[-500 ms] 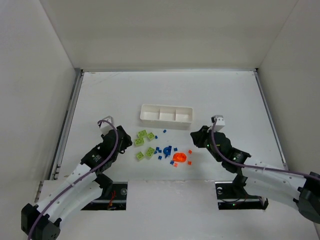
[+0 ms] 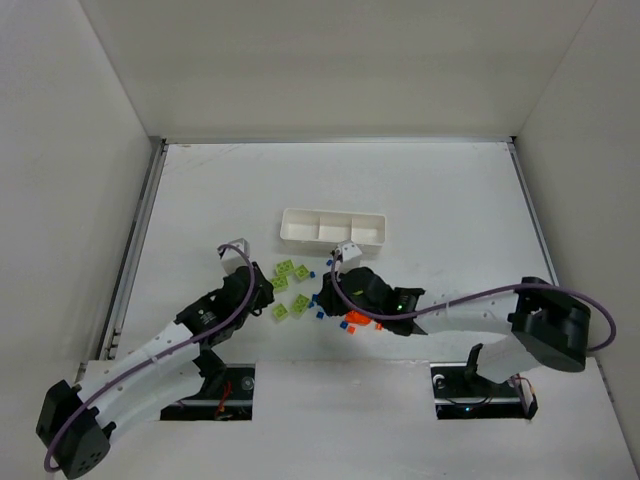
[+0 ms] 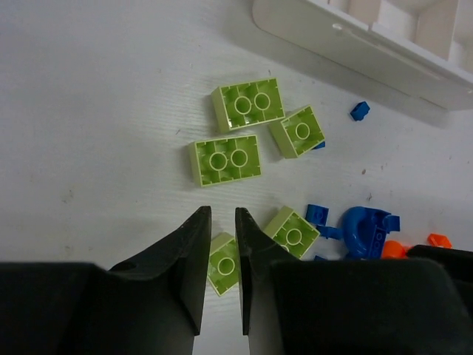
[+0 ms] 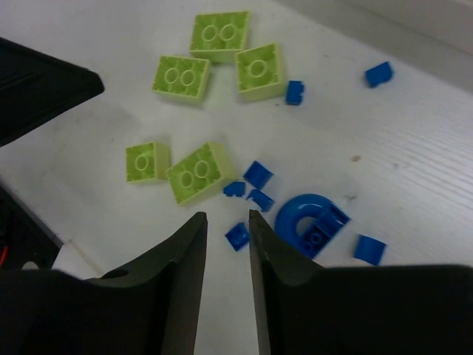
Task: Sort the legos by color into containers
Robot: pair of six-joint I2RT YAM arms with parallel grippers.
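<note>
Fingers on the left gripper (image 3: 223, 214) stand almost together, with only a thin slit between them and nothing pinched. Through the slit I can see a lime-green plate (image 3: 224, 265) lying on the table (image 3: 96, 111) underneath. The right gripper (image 4: 228, 218) has its fingers a little wider apart. A small blue piece (image 4: 236, 235) shows on the table in the gap, and I can't tell whether either finger touches it.

The white tray (image 2: 333, 242) lies crosswise past the pile, and its three compartments (image 2: 318, 226) show plain white floors. Every one of the legos (image 2: 290, 270) in view lies on the table on the near side of it. The green plates are to the left, in one cluster nearer the tray and another nearer the arms. The blue bits and the rounded blue piece (image 4: 310, 222) are in the middle, and the orange pieces (image 2: 350, 320) peek out beside the right arm. One stray blue piece (image 3: 360, 111) sits close to the tray's near wall.

The two grippers hang close together over the pile, the right arm reaching far across from its side. Bare tabletop runs behind the tray to the back wall (image 2: 340, 70). There is more to either side, out to the metal rails (image 2: 135, 250) at the side walls.
</note>
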